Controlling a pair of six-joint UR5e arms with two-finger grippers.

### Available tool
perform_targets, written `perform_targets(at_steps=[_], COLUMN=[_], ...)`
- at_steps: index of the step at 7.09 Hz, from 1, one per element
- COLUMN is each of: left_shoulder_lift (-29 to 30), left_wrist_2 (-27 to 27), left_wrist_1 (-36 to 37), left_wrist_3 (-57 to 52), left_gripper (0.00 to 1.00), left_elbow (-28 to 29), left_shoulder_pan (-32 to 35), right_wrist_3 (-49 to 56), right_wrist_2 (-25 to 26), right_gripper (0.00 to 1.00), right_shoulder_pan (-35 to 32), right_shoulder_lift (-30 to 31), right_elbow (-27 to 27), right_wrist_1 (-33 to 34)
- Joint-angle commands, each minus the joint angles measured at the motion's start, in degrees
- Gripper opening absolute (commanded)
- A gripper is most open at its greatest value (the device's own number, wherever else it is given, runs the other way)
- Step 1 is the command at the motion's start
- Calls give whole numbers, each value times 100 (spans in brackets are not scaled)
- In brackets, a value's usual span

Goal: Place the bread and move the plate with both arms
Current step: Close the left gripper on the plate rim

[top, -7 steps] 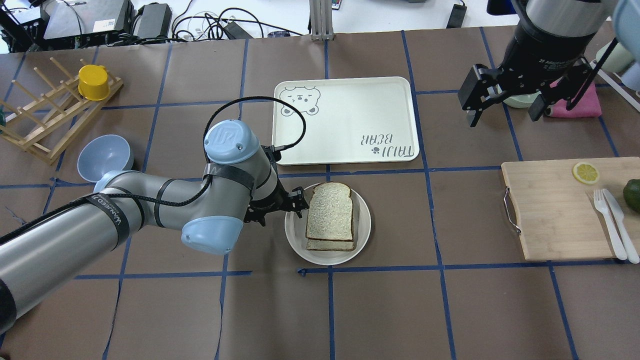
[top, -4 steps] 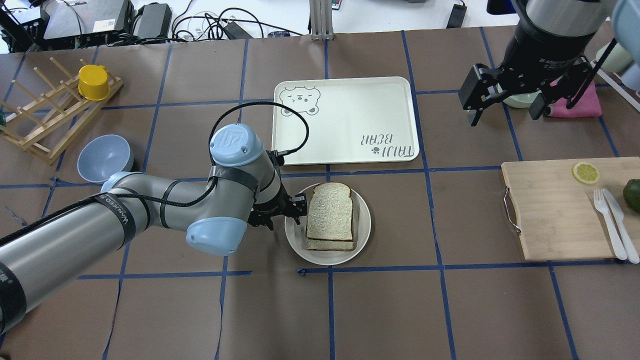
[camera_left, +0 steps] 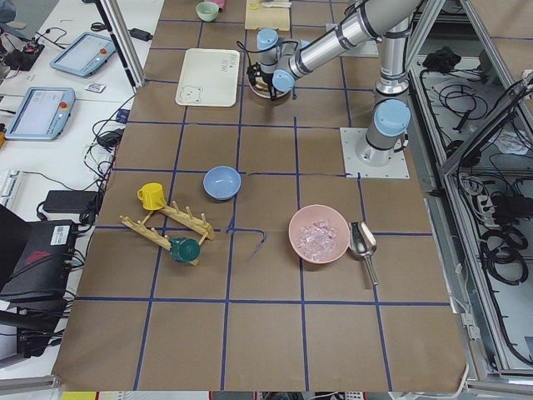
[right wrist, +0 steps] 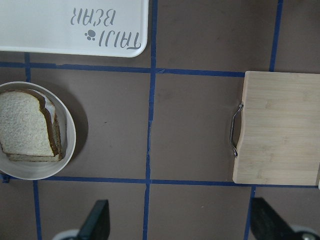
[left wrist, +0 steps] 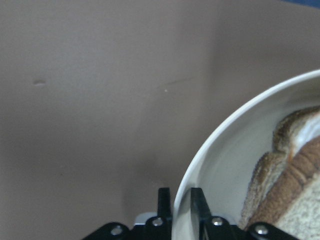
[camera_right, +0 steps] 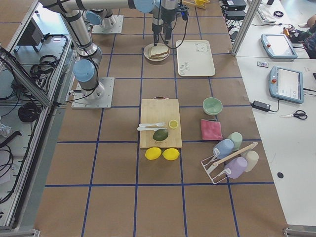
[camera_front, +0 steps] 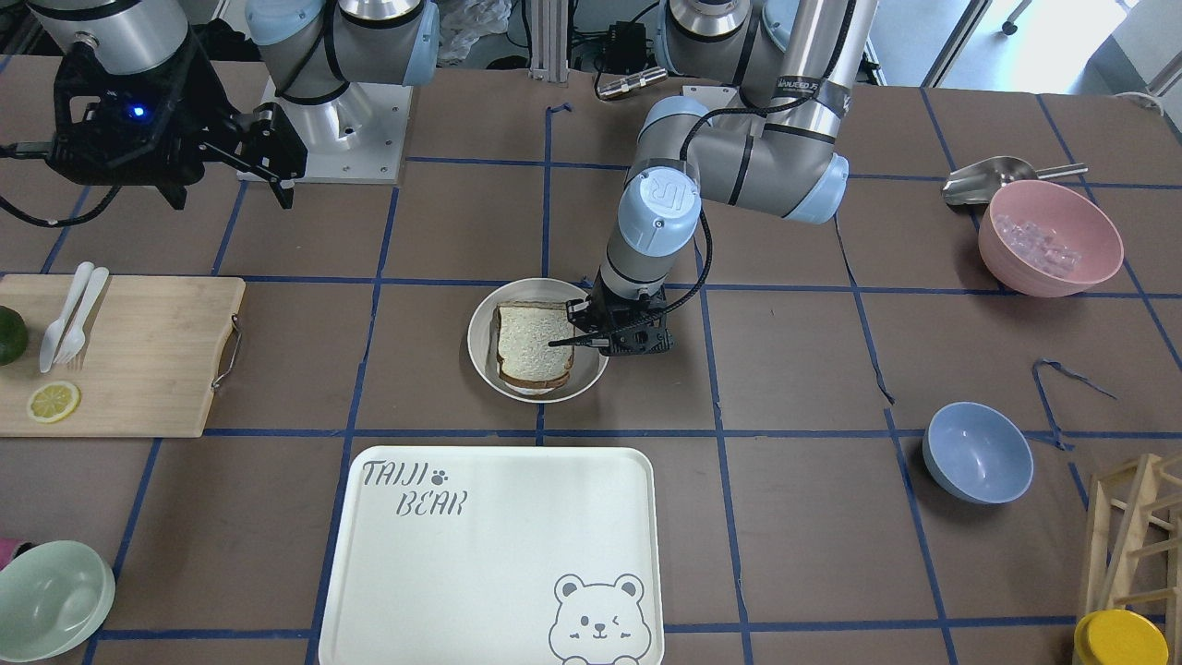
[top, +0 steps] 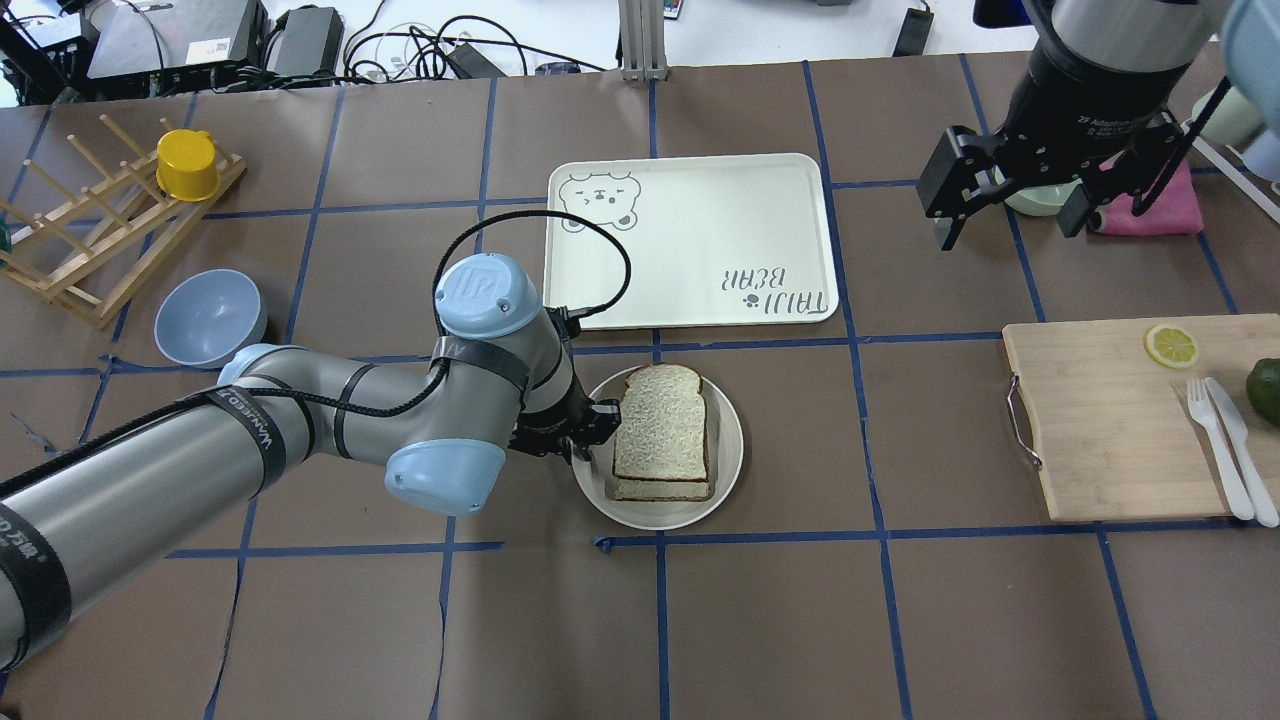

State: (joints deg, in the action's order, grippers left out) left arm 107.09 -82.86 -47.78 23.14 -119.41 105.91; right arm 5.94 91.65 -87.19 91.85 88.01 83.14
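Two bread slices lie stacked on the round cream plate (top: 731, 452); the top one, the bread (top: 660, 435), has a dark brown crust. My left gripper (top: 590, 430) sits at the plate's left rim. In the left wrist view its fingers (left wrist: 197, 201) straddle the rim with a small gap, still closing on the plate (left wrist: 210, 150). The front-facing view shows this gripper (camera_front: 591, 344) beside the bread (camera_front: 534, 344). My right gripper (top: 1010, 215) hangs open and empty high above the far right of the table, well away from the plate (right wrist: 70, 145).
The bear-printed tray (top: 690, 240) lies just beyond the plate. A cutting board (top: 1100, 430) with a lemon slice, fork and knife is at the right. A blue bowl (top: 208, 315) and a wooden rack (top: 90, 230) with a yellow cup stand at the left.
My left arm has shifted right and toward the near side along the plate's left rim, and its fingers have settled over the rim. The right gripper has barely moved.
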Motion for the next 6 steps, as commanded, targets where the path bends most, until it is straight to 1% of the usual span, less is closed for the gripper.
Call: perform_targets(at_steps=[1,5,6], left_shoulder_lift=[-13,-74,-144], left_wrist_2=[-2,112,156], left_wrist_1=[41,41,-72], left_wrist_3=[-38,-186,-231], left_gripper=[1,0,0], left_elbow=[40,329,435], left_shoulder_pan=[26,26,26], right_wrist_3=[30,-49,-40], right_wrist_2=[28,37,29], right_gripper=[100,100,100], right_shoulder_pan=[0,9,9], right_shoulder_lift=[0,8,8], right_elbow=[6,-12,-12], right_wrist_1=[1,-17,0])
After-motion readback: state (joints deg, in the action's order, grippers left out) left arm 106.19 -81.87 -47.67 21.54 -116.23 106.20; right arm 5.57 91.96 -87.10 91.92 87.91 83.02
